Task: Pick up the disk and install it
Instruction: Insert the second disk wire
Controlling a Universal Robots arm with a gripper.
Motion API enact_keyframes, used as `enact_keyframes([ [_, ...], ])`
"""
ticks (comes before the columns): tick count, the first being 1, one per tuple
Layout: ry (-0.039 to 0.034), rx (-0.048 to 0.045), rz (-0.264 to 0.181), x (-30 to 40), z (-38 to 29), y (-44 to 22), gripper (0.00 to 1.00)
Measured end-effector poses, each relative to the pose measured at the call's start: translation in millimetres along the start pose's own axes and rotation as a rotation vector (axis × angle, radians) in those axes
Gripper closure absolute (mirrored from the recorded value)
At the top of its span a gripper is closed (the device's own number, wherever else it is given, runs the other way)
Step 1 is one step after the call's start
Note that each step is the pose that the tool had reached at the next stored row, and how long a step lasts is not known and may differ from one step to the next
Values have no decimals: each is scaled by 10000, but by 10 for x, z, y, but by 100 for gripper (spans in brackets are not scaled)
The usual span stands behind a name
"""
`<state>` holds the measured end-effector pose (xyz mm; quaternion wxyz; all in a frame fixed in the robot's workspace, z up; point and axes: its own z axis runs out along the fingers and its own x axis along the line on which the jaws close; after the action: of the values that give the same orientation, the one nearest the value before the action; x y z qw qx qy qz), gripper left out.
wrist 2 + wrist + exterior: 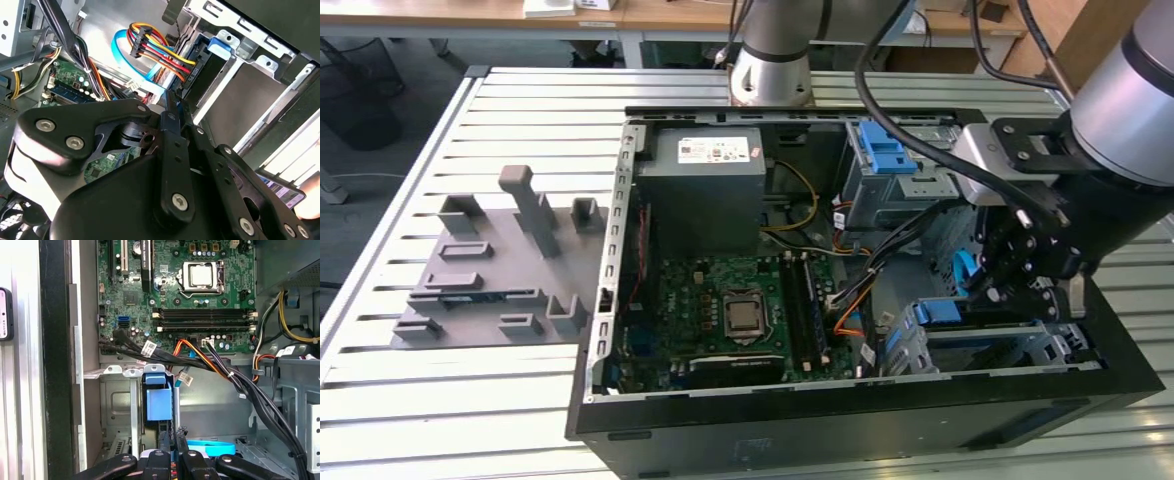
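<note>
The disk (950, 312), edged by its blue carrier frame, stands on edge in a slot of the metal drive cage (1014, 345) at the front corner of the open computer case, on the exterior view's right. In the first wrist view the disk (158, 402) sits deep between the cage walls, and the second wrist view catches its blue end (214, 49). My gripper (985, 292) hangs right over it. In both wrist views its black fingers (164, 440) are pressed together, and the gripper (172, 437) (172, 97) has its tips at the disk's near edge.
The case (854, 425) holds a motherboard (734, 310), a grey power-supply box (707, 185) and a second silver cage with a blue latch (887, 155). Coloured and black cables (200, 357) run close beside the disk's slot. A grey fixture (494, 270) lies on the slatted table.
</note>
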<state>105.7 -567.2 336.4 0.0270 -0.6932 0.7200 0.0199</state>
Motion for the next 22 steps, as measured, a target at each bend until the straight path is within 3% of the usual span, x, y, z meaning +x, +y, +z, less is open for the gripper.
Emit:
enact_keyframes([
  [22, -15, 0, 2, 22, 26, -23, 84],
])
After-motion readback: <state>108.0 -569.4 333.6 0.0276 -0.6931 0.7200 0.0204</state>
